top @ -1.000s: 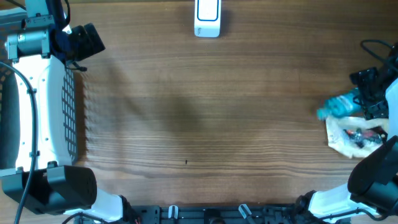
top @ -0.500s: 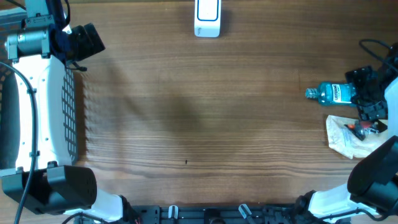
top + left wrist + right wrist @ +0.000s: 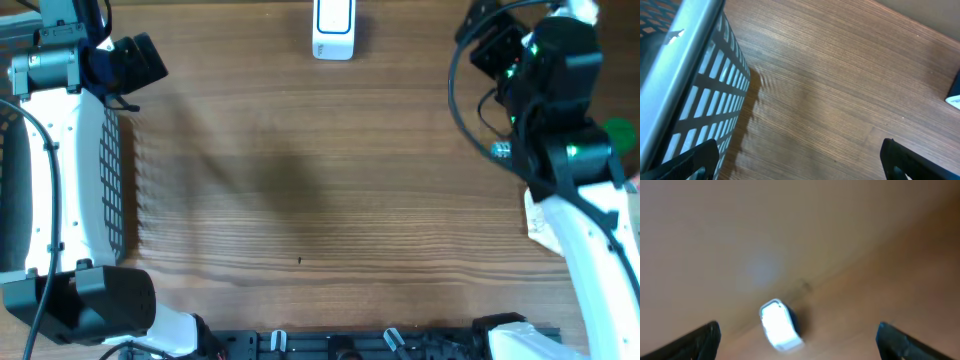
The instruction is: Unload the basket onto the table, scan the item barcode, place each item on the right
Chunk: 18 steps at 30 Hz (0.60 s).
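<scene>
- The barcode scanner (image 3: 333,28) sits at the top middle of the overhead frame, on the far edge of the wooden counter (image 3: 300,180), probably put there so either arm can carry something up to it
- The right arm (image 3: 560,100) stretches across the upper right of the overhead frame and hides most of what lies beneath it
- A small pale tip (image 3: 497,150) pokes out at that arm's left edge; it is likely one end of the item to be scanned, lying on the counter under the arm, but too little shows to name it
- Lower at the right edge a crumpled white bag (image 3: 542,215) lies on the counter, and a green patch (image 3: 620,135) shows beside the arm; what it belongs to cannot be told
- The right jaws are spread wide and empty: in the blurred right wrist view their dark tips sit in the two lower corners, with only the counter and the white scanner between them
- With nothing in hand there is no barcode to present, as the item has just been put down and the right arm is drawing away from it
- The left arm (image 3: 50,180) runs down the far left of the overhead frame beside a grey plastic basket (image 3: 112,190)
- The left jaws are also released and hold nothing, hanging over bare wood next to the basket wall; they seem parked clear of the right arm's working side
</scene>
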{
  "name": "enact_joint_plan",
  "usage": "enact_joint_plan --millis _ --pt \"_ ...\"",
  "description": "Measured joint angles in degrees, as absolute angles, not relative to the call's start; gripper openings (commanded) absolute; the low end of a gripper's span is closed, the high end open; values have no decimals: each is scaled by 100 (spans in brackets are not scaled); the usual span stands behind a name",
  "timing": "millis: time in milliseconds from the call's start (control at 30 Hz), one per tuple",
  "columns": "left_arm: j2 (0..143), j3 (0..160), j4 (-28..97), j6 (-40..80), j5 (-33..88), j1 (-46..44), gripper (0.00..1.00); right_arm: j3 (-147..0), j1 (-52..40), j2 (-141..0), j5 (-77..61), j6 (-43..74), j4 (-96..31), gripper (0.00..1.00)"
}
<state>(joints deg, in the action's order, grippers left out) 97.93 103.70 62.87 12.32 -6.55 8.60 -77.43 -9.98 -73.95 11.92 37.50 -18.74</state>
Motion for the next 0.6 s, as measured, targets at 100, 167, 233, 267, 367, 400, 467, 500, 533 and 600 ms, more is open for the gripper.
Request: enact_joint_plan --millis 100,167,233,267,367,400,467,500,533,600 --pt "9793 10370 6278 1234 -683 860 100 -7743 -1052 -7203 1446 3531 -1260 100" --pt "9793 10370 6281 1234 -690 860 100 -7738 -1048 -7146 1562 3415 -943 100" --pt "9793 10363 6215 1232 -731 860 100 -7732 -1046 -7122 1636 3140 -528 100" --pt "9793 10355 6007 1229 -797 860 100 -7725 -1046 -7109 1660 2877 -250 100" --pt "9797 10350 5352 1234 -919 860 100 -7725 -1046 -6989 1704 1629 244 100" --pt "9800 10348 5026 1236 -941 860 100 -7725 -1046 -6849 1706 1374 294 100" --pt "9806 10315 4403 1144 -980 869 100 -7728 -1046 -6646 1717 856 176 100" --pt "9826 10313 3997 1068 -998 878 100 -7728 -1046 -6547 1721 666 82 100" --pt "9848 10311 3479 952 -1020 904 100 -7728 -1046 -6412 1723 412 -34 100" --pt "9867 10309 2696 880 -1000 952 100 -7730 -1046 -6239 1726 89 -204 100"
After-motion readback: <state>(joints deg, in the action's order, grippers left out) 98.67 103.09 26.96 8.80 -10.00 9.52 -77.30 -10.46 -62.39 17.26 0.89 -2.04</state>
